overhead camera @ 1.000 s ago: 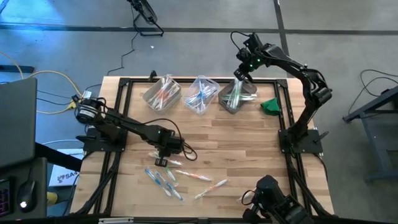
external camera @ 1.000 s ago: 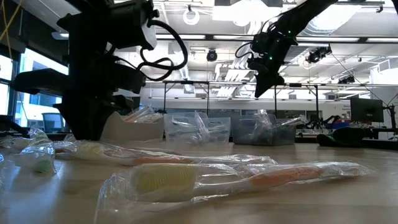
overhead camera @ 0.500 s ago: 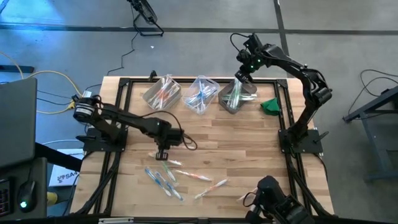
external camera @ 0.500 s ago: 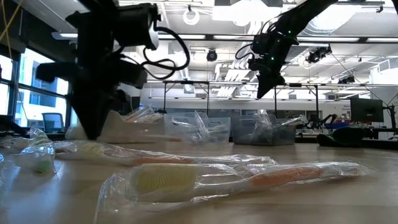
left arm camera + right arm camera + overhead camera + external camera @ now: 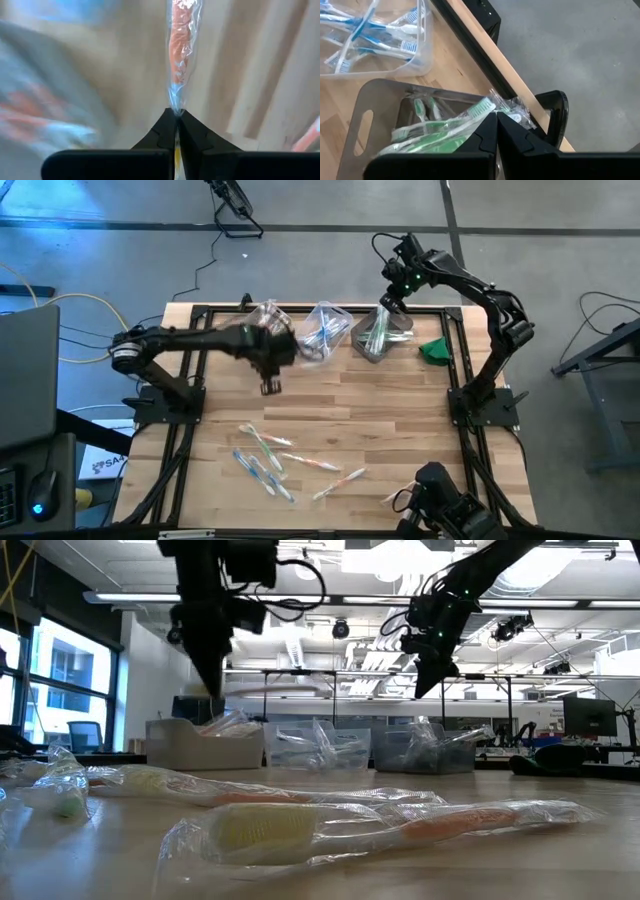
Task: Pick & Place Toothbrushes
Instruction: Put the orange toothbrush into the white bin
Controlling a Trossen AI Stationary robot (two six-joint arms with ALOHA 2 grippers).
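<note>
— Left end effector [image 5: 176,116]: what is it doing at this moment?

— It is pinched tight on the neck of a wrapped orange-handled toothbrush [image 5: 181,47], which sticks out level from that pinch. From above, the left end effector [image 5: 270,385] sits near the leftmost bin [image 5: 262,327], over the far part of the tabletop [image 5: 400,430].

— And the right one?

— The right end effector [image 5: 496,117] is clamped shut above the bin of green brushes [image 5: 380,107]. Green wrapped toothbrushes [image 5: 445,125] lie right under its tips, but whether it grips one cannot be told. Seen from overhead it hovers at the rightmost bin [image 5: 382,332].

— Where are the rest of the toothbrushes?

— A loose scatter of wrapped toothbrushes [image 5: 285,465] lies on the near half of the tabletop, well apart from the bins. The middle bin [image 5: 325,330] holds blue ones.

— How would one expect them to handle?

— Light, by the look of it: a pinch on the wrapped neck alone carries the orange one. The brush inside is likely stiff, while the film is soft, crinkly and probably slick, so a brush held by its wrapper may swing or slip out of a weak pinch.

— So where is the best hold?

— Probably across the handle at mid-length, through the film, where the rigid body gives the fingers something firm. Grabbing the neck works, as the left arm shows, but it seems the less secure choice.
</note>
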